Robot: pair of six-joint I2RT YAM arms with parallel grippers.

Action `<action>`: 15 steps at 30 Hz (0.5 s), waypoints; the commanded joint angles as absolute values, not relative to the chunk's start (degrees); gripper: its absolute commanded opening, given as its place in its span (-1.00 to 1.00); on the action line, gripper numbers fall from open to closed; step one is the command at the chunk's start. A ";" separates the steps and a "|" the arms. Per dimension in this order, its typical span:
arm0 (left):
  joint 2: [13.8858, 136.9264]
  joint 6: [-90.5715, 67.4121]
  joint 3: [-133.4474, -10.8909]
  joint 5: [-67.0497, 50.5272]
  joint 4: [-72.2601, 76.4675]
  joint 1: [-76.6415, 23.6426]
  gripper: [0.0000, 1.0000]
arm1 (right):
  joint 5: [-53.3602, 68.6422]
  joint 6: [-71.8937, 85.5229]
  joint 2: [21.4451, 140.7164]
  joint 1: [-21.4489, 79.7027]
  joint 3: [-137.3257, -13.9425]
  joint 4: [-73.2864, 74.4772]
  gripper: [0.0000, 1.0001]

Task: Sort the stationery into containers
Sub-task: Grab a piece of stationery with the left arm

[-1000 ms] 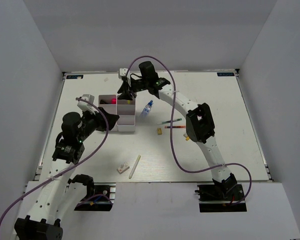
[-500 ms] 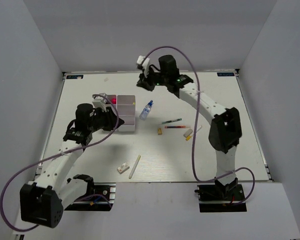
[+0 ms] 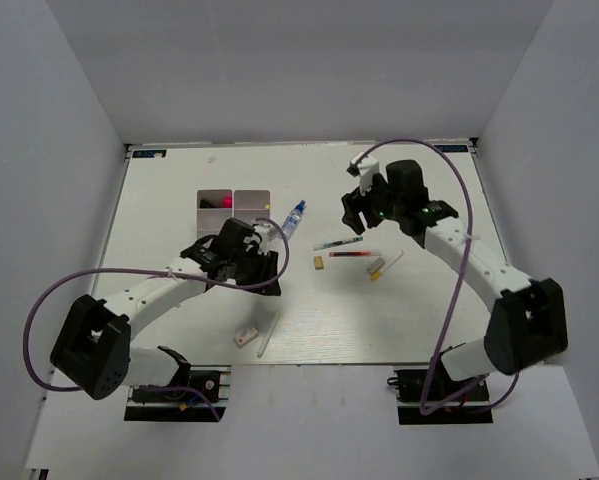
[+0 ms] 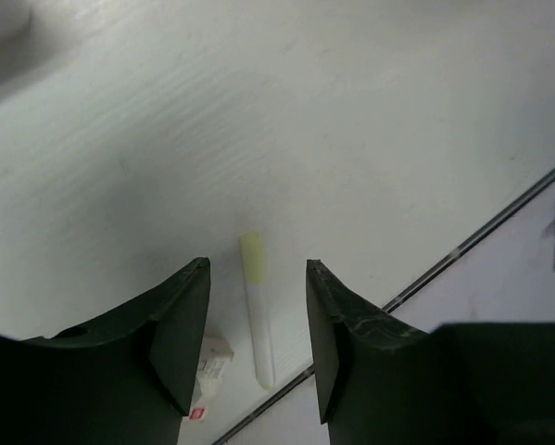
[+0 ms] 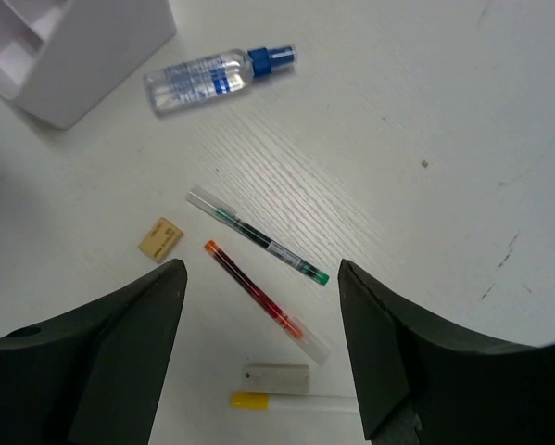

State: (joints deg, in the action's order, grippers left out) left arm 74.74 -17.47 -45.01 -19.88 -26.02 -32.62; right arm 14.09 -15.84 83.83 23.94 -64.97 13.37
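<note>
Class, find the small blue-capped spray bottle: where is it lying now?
In the top view, the spray bottle lies flat just right of the white box, up-left of the green pen.

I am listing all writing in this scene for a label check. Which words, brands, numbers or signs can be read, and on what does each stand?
No text here is legible.
Spray bottle: blue label print, too blurred.
Green pen: dark marks on the barrel, too small.
Small tan piece: faint marks, unreadable.
White block: a red mark, blurred.
Blue corner stickers: too small.
</note>
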 commanded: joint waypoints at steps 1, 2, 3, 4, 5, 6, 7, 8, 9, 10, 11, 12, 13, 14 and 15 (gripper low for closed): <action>75.06 -18.54 -46.49 -10.49 -32.87 -36.02 0.13 | 16.08 -13.01 76.04 24.26 -61.11 9.85 0.45; 75.06 -19.85 -46.49 -9.33 -32.87 -36.56 0.13 | 17.39 -11.79 75.68 24.08 -60.21 8.89 0.45; 75.67 -20.39 -46.49 -8.10 -33.48 -37.17 0.18 | 17.84 -11.52 74.28 23.91 -59.51 8.53 0.45; 75.67 -20.39 -46.49 -6.26 -33.49 -38.31 0.21 | 18.10 -10.82 74.27 24.17 -58.46 8.53 0.45; 76.54 -21.09 -46.49 -5.46 -34.36 -39.02 0.21 | 18.71 -10.72 74.09 24.17 -58.36 8.70 0.45; 77.16 -21.79 -47.10 -4.67 -34.89 -39.72 0.21 | 18.89 -10.72 74.18 23.82 -58.45 9.57 0.45; 78.30 -21.80 -47.72 -4.14 -35.59 -40.34 0.21 | 18.90 -10.64 74.01 23.91 -58.80 9.84 0.45; 78.83 -22.32 -47.72 -3.61 -35.60 -41.82 0.21 | 18.81 -10.55 73.92 23.82 -59.15 10.45 0.45; 79.53 -23.02 -47.72 -2.99 -35.60 -42.53 0.21 | 18.90 -10.37 73.65 23.64 -59.24 10.63 0.45; 81.19 -23.03 -48.25 -2.99 -35.60 -43.32 0.21 | 19.07 -10.11 73.30 23.82 -59.15 10.63 0.45; 82.25 -23.03 -48.25 -2.47 -35.60 -44.72 0.21 | 19.25 -9.67 72.52 23.82 -58.19 9.85 0.45; 83.40 -23.72 -48.25 -1.76 -35.60 -45.61 0.21 | 20.03 -9.58 72.51 23.91 -57.84 9.23 0.45; 84.63 -24.25 -48.77 -1.76 -35.60 -46.31 0.21 | 20.30 -9.32 71.99 23.91 -57.75 9.05 0.45; 85.77 -24.26 -48.78 -1.76 -35.60 -47.80 0.21 | 20.48 -9.23 71.90 23.82 -57.57 8.79 0.45; 87.70 -24.87 -49.48 -1.06 -35.60 -48.60 0.21 | 21.17 -9.14 71.81 23.82 -57.57 9.14 0.45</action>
